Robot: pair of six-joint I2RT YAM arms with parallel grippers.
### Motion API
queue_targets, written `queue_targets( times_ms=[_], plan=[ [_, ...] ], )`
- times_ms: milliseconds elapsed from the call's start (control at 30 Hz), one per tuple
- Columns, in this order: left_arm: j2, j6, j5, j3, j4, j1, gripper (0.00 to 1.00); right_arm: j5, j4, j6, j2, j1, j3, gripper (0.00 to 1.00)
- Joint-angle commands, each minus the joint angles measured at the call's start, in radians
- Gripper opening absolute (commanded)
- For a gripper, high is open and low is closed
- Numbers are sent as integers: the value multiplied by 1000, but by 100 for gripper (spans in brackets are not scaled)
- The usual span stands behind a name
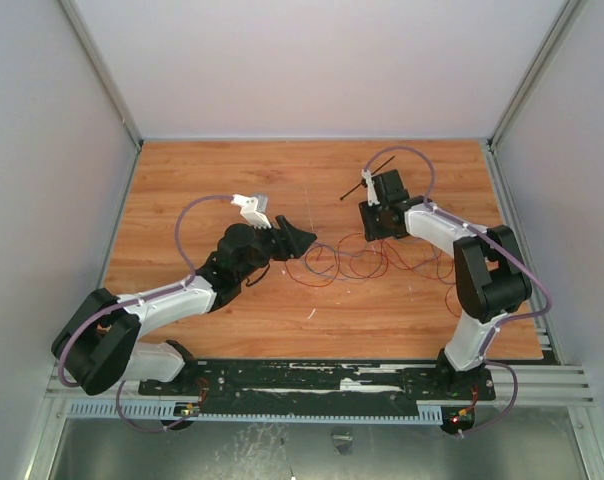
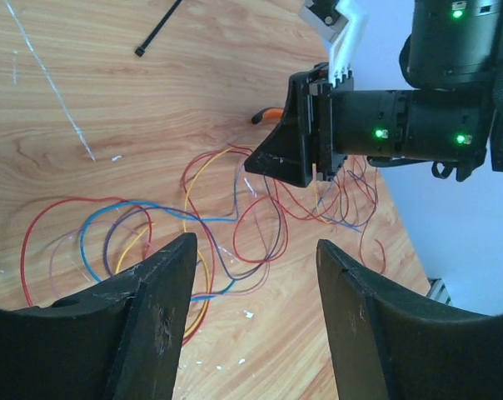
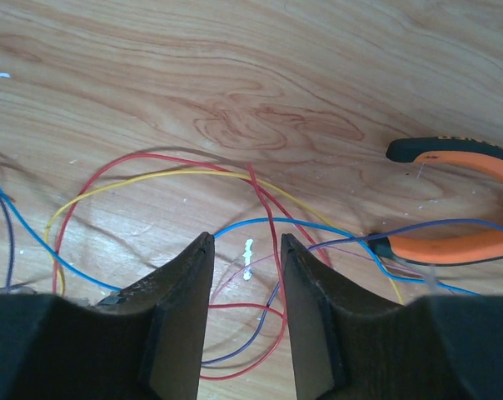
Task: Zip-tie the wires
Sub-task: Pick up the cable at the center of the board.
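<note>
The wires (image 1: pixel 367 262) lie in loose red, blue, yellow and purple loops on the wooden table between both arms; they also show in the left wrist view (image 2: pixel 193 225) and the right wrist view (image 3: pixel 260 200). The zip tie (image 1: pixel 367 178) is a thin black strip lying on the table behind the right gripper, also seen in the left wrist view (image 2: pixel 156 29). My left gripper (image 1: pixel 304 245) (image 2: pixel 256 246) is wide open and empty, just left of the tangle. My right gripper (image 1: pixel 373 228) (image 3: pixel 245 250) is open, low over the wires, with red and purple strands lying between its fingers.
Orange-handled pliers (image 3: pixel 455 243) lie on the table right of the right gripper's fingers; one handle tip shows in the left wrist view (image 2: pixel 266 114). White specks dot the wood. Grey walls enclose the table on three sides.
</note>
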Motion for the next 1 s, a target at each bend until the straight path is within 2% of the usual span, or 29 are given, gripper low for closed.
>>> queue_targets(
  times_ms=[0, 100, 267, 500, 700, 967],
  plan=[
    [-7, -5, 16, -10, 22, 10, 64, 27, 26, -16, 39, 8, -16, 37],
    [-7, -6, 17, -9, 21, 10, 64, 39, 26, -17, 46, 9, -22, 33],
    [-14, -4, 24, -7, 19, 15, 64, 62, 16, -21, 19, 10, -21, 11],
    [-13, 16, 106, 9, 65, 16, 64, 79, -61, -20, -83, 9, 13, 0],
    [53, -33, 234, 43, 178, 12, 65, -47, -132, 0, -193, 13, 50, 0],
    [233, -152, 267, 103, 321, -69, 65, -172, -175, 117, -256, 19, 77, 0]
  ],
)
